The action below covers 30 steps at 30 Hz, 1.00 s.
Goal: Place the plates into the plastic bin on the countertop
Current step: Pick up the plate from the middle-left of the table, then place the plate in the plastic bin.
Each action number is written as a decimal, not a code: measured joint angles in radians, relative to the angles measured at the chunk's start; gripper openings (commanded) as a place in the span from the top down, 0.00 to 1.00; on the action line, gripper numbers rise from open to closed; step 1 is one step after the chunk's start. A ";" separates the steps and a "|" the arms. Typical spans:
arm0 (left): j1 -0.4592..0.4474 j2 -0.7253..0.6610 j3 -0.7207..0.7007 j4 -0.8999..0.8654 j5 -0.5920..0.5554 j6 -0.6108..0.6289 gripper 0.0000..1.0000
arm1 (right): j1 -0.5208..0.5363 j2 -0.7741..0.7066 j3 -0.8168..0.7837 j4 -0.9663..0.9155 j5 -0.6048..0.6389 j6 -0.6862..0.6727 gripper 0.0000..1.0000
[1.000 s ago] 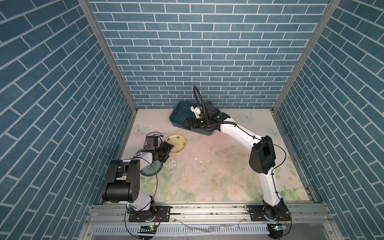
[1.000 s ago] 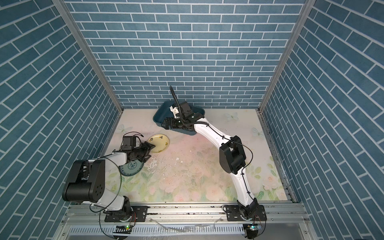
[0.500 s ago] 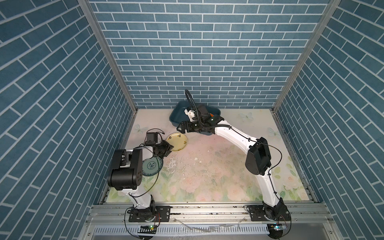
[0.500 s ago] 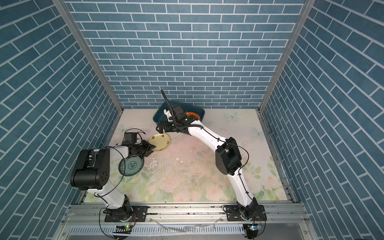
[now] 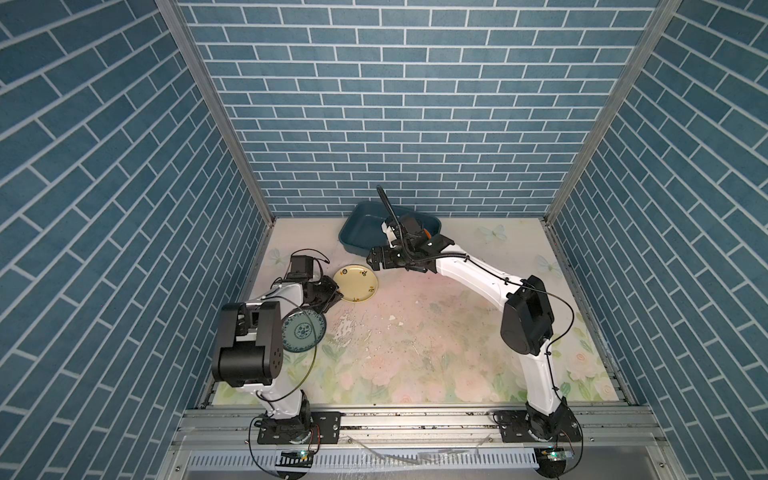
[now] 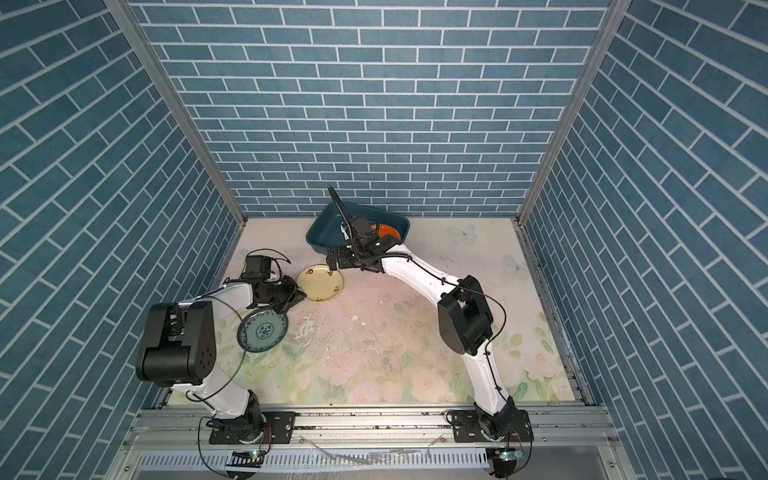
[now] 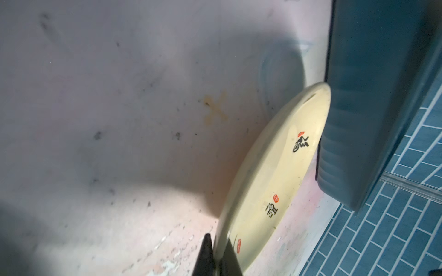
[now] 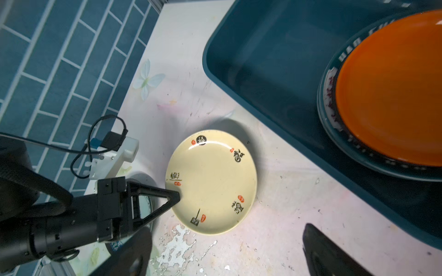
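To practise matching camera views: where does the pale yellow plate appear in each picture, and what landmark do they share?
Top view: pale yellow plate just above the countertop, left of centre, nearer than the bin.
Top view: same spot.
Left wrist: nearly edge-on, rim pinched by the left end effector, beside the bin.
Right wrist: whole and round, between that end effector and the bin.
Shared landmark: the bin.

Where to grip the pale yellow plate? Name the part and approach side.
Pinch the pale yellow plate by its raised rim, coming low from the side of the left arm: it is too wide to span. The left gripper is shut there.
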State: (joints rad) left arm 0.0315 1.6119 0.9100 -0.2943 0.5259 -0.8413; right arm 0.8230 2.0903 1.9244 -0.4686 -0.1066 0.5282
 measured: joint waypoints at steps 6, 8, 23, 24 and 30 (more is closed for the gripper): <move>0.001 -0.153 0.159 -0.183 -0.019 0.038 1.00 | -0.036 -0.098 -0.011 0.040 0.062 -0.001 0.02; 0.001 -0.173 0.220 -0.216 -0.011 0.039 1.00 | -0.071 -0.128 -0.014 0.054 0.071 -0.001 0.02; -0.169 0.276 0.792 -0.242 0.028 0.029 1.00 | -0.354 -0.176 0.004 0.101 0.057 -0.013 0.02; -0.185 0.319 0.825 -0.235 0.031 0.029 1.00 | -0.359 -0.177 0.000 0.102 0.055 -0.013 0.02; -0.244 0.517 0.920 -0.171 0.049 -0.015 1.00 | -0.381 -0.239 -0.087 0.100 0.057 -0.013 0.02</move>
State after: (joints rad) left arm -0.2123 2.1292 1.8297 -0.4652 0.5751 -0.8562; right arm 0.4423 1.8515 1.8378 -0.3683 -0.0494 0.5148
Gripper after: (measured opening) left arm 0.075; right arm 0.984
